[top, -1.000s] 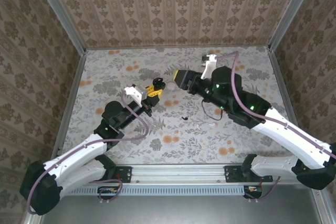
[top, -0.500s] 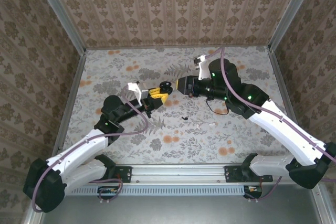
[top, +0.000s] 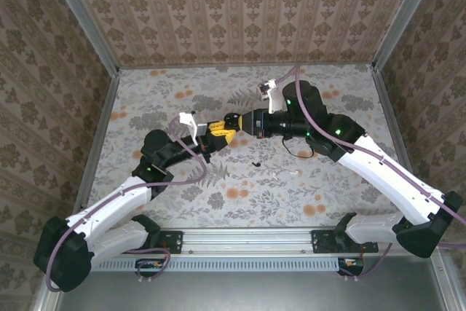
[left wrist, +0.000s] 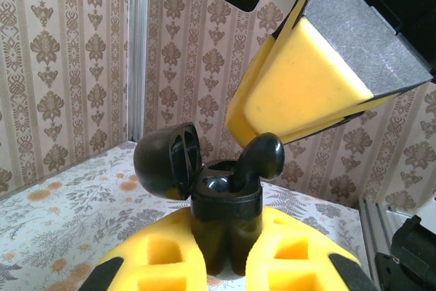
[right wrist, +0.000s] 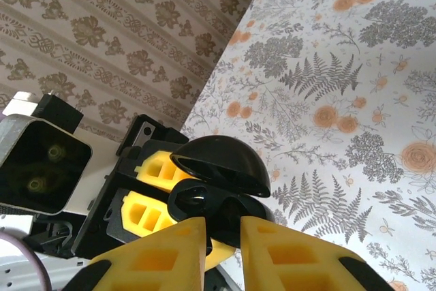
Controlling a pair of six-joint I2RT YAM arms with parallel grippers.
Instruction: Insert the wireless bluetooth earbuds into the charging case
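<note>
Earbud [left wrist: 264,156], black, sits tilted in the mouth of the charging case [left wrist: 226,202], bulb sticking up, not seated yet. Left claw [top: 217,130] is clamped on the case body and holds it upright off the counter [top: 167,85]. The lid [left wrist: 163,161] is flipped open to the far side, so the sockets face the incoming arm. Right claw [right wrist: 225,233] is right over the bud, its yellow pad tip touching the bulb. Its fingers are drawn close with a narrow gap; can't tell if it pinches the bud or just presses it. Likely step: pushing the bud home. Loose black earbud [top: 255,162] and white earbud [top: 295,172] lie on the counter below the right claw, well apart from the case. Risk: the bud skews and pops out sideways.
</note>
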